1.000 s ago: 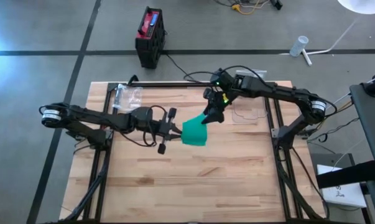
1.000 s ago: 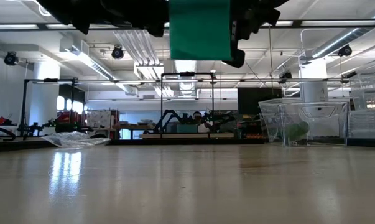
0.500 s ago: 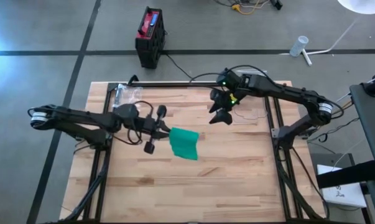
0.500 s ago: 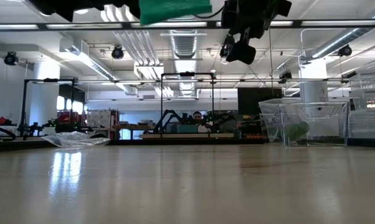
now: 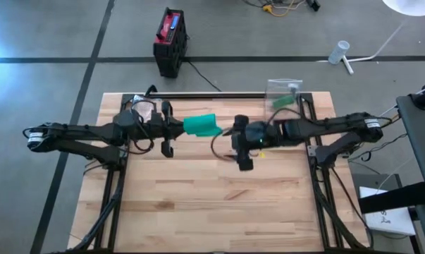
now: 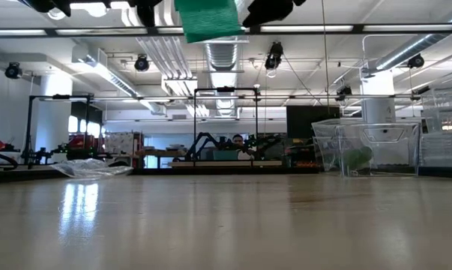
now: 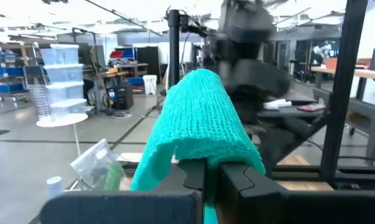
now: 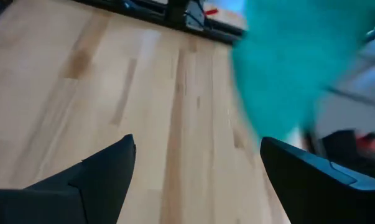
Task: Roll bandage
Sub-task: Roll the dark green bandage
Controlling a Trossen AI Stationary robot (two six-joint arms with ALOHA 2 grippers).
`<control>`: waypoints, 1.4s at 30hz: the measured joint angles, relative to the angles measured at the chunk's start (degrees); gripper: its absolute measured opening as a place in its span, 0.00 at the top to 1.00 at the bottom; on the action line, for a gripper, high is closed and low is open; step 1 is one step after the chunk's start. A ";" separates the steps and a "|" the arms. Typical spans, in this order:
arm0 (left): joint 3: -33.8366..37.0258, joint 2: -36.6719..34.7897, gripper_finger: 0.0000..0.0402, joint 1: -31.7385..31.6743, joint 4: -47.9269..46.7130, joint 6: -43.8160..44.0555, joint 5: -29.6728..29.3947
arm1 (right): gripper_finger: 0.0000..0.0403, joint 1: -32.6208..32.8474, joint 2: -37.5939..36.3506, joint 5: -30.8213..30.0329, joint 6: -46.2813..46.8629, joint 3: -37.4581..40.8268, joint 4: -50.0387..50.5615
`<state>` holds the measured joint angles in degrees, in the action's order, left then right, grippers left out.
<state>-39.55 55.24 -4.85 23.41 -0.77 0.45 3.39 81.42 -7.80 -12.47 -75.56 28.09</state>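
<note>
The green bandage [image 5: 201, 125] is a folded strip of mesh cloth, held in the air over the table's far middle; it also shows in the low view [image 6: 207, 19]. My left gripper [image 5: 178, 127] reaches in from the table's left and is shut on the bandage [image 7: 199, 118]. My right gripper [image 5: 237, 143] comes from the table's right and stands open just right of the bandage's free end, touching nothing. In the right wrist view its fingers [image 8: 106, 168] gape wide over the bare wood, with the bandage [image 8: 293, 68] blurred beyond them. My left gripper pinches the bandage's left end [image 7: 203, 163] between its two fingers. The fingers lie about level and come from the table's left. The cloth is folded in several layers and arches up and out past the fingertips, lifted clear of the table.
A clear plastic box [image 5: 282, 95] holding something green stands at the far right. A crumpled clear bag [image 5: 143, 107] lies at the far left. The wooden tabletop [image 5: 212, 204] stretches bare toward the near edge. A black and red case [image 5: 170, 41] sits on the floor beyond.
My left gripper has drawn back toward the table's left and far edges and risen, carrying the bandage, which hung below it and now juts out level. My right gripper, open all along, has swung from the far side toward the table's middle and rolled about.
</note>
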 joint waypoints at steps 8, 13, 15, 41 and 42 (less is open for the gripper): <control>-0.02 -0.19 1.00 -0.63 0.74 0.06 -0.02 | 0.19 3.04 2.45 -8.34 0.07 0.33 -6.48; -0.02 -0.19 1.00 -0.63 0.71 0.06 -3.81 | 0.23 6.97 2.46 -14.21 -11.18 0.41 -8.47; -0.02 -0.19 1.00 -0.63 0.65 0.56 -7.08 | 0.25 8.75 3.10 -17.83 -15.55 0.65 -10.81; -0.04 -0.19 1.00 -0.78 1.43 8.78 -13.42 | 0.53 8.49 26.22 -56.21 -80.21 0.93 -52.90; -0.04 -0.19 1.00 -0.78 1.23 8.78 -13.42 | 0.53 8.43 26.20 -57.06 -80.58 0.93 -54.57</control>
<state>-39.59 55.05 -5.63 24.64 8.01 -12.97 11.81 107.61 -64.86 -93.05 -74.63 -26.48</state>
